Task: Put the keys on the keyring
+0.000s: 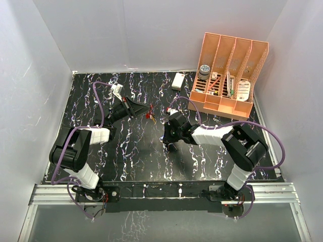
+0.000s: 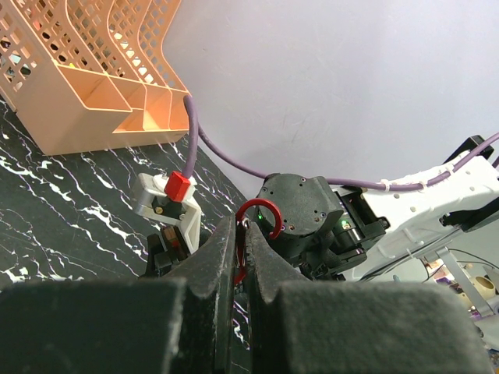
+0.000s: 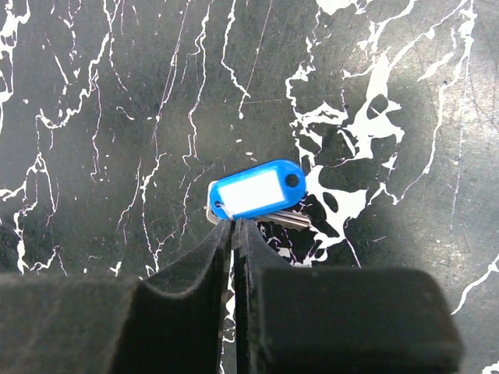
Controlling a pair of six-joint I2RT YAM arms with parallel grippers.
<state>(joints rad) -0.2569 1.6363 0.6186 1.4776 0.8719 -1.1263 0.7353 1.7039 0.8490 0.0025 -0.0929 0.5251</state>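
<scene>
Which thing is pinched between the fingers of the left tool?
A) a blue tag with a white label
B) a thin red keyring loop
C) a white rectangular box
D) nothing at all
B: in the left wrist view the left tool is shut on the red keyring, whose curved end sticks out above the fingertips.

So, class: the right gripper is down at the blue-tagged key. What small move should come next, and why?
Probably a short lift of the right gripper. Its jaws look shut on the end of the blue-tagged key, which lies on the table, and the left gripper holds the red keyring ready.
</scene>
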